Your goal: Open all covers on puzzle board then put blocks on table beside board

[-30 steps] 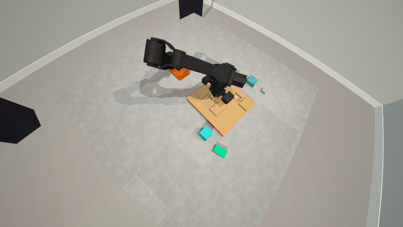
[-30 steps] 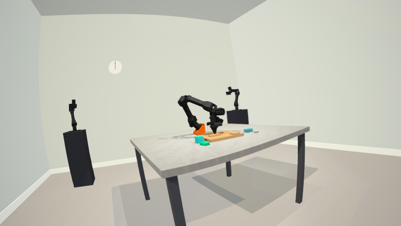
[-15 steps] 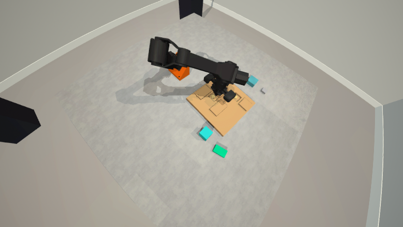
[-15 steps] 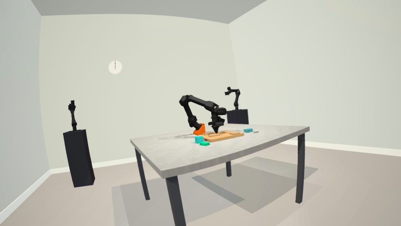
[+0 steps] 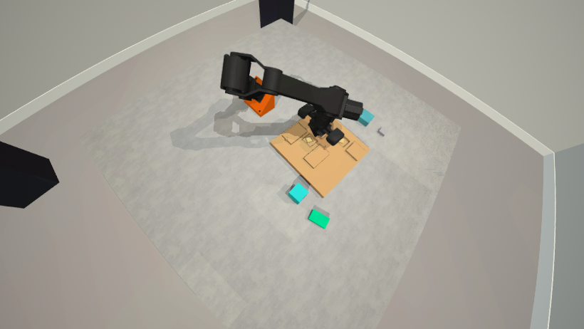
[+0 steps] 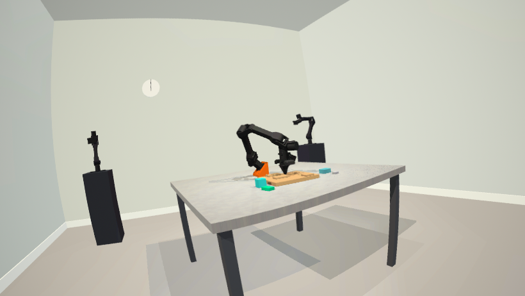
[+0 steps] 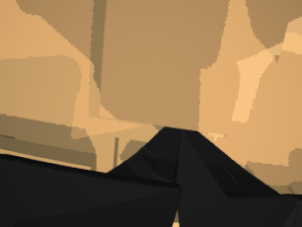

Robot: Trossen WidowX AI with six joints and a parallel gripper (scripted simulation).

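Pressing its fingers together on nothing, the end effector point(image 5: 322, 137) stands on the puzzle board point(image 5: 327, 175), with a cover point(image 5: 315, 157) just near of it

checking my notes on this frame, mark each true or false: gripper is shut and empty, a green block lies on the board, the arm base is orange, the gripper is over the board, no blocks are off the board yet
1. The gripper is shut with nothing between its fingers. True.
2. The green block lies on the board. False: it rests on the table, apart from the puzzle board.
3. The arm's base is orange. True.
4. The gripper is over the board. True.
5. No blocks are off the board. False: the green block, a cyan block and a teal block sit on the table.
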